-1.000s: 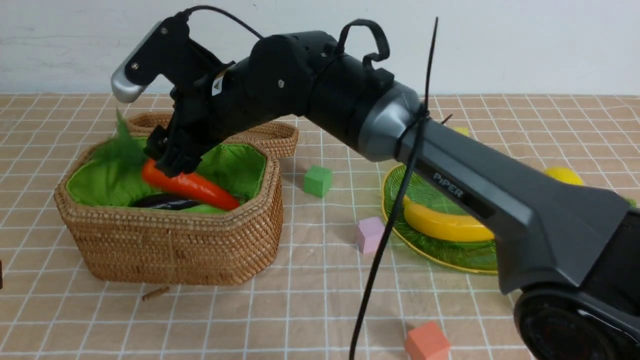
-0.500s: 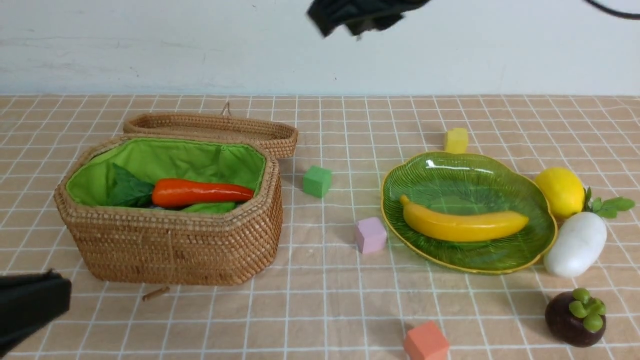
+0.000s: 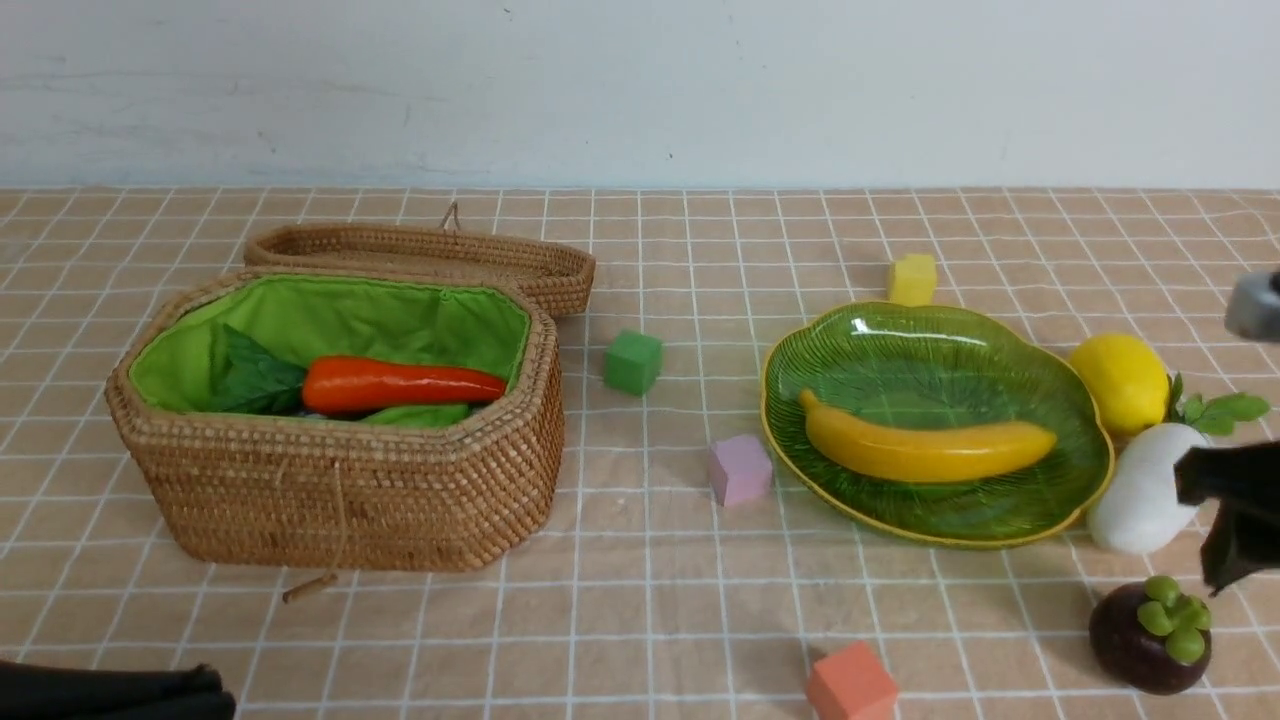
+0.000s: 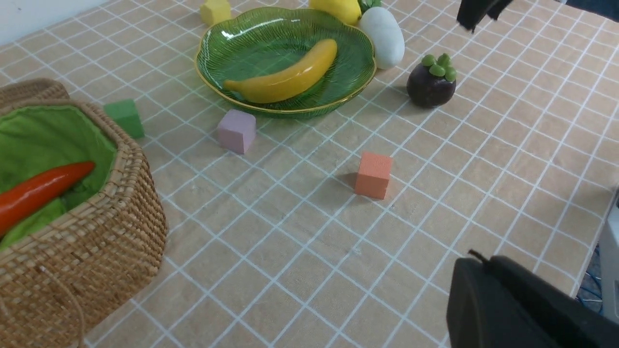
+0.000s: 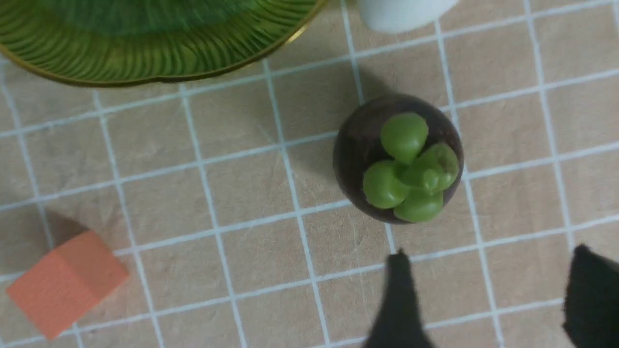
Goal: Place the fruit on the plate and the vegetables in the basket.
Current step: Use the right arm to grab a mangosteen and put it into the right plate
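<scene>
The wicker basket stands at the left and holds the orange carrot. The green plate at the right holds the banana. Beside the plate's right rim lie the lemon and the white radish. The mangosteen sits on the cloth in front of them. My right gripper hangs open just above and beside the mangosteen, touching nothing. My left gripper is shut and empty, high at the near left.
The shallow wicker lid lies behind the basket. Foam cubes are scattered about: green, pink, orange and yellow. The checked cloth ends near the right table edge.
My right arm has let go of the carrot in the basket, lifted away and swung right to the mangosteen. The left gripper has shifted a little at the bottom left.
</scene>
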Motion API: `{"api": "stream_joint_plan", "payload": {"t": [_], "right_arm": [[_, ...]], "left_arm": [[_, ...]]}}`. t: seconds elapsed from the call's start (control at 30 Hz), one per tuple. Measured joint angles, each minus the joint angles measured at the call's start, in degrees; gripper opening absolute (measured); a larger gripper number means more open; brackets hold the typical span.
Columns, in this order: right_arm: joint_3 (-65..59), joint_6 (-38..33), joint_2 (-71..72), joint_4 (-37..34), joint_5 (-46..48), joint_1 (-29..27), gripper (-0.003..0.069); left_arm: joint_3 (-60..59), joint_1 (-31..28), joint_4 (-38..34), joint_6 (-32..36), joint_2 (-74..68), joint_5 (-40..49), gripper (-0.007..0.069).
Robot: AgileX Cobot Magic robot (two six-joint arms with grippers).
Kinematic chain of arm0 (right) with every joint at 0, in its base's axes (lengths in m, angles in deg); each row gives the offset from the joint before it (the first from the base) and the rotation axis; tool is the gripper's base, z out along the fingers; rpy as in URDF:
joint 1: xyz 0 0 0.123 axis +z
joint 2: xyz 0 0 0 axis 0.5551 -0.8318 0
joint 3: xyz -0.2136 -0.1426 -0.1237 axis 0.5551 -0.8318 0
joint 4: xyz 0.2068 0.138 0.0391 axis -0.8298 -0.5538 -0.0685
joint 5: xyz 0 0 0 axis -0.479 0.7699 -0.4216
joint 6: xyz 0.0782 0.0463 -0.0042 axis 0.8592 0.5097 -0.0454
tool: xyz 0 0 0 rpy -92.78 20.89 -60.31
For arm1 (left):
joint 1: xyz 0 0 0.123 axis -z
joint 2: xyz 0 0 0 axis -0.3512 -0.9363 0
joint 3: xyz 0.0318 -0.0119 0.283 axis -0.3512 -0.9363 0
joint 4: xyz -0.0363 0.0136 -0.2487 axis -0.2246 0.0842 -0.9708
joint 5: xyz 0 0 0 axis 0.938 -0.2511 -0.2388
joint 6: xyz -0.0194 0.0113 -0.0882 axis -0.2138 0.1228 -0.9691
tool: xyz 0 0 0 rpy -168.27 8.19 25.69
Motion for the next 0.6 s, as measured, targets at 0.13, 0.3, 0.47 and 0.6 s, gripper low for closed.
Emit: {"api": "stream_joint_plan", "payload": {"t": [0.13,0.3,0.47,0.6], "right_arm": [[-2.4,-5.4,-4.5,-5.5,-7.9,-2.4,0.0671],[-2.4,-8.2,-11.5,-8.1,-15.1,-2.5,0.0668],[-2.4,-8.8,-18.2,-7.3,-19.1,-2.5,0.065],[-2.3,-10.2,-20.7,-6.7,-20.2,-2.5,0.0608]], "left_arm": [[0.0,0.0,-0.1,0.0,0.0,0.1,-0.0013],[0.0,0.0,-0.1,0.2,0.0,0.6,-0.0013],[0.0,0.0,-0.1,0.2,0.0,0.8,-0.0011],[0.0,0.0,-0.1,0.2,0.0,0.9,-0.0009]]}}
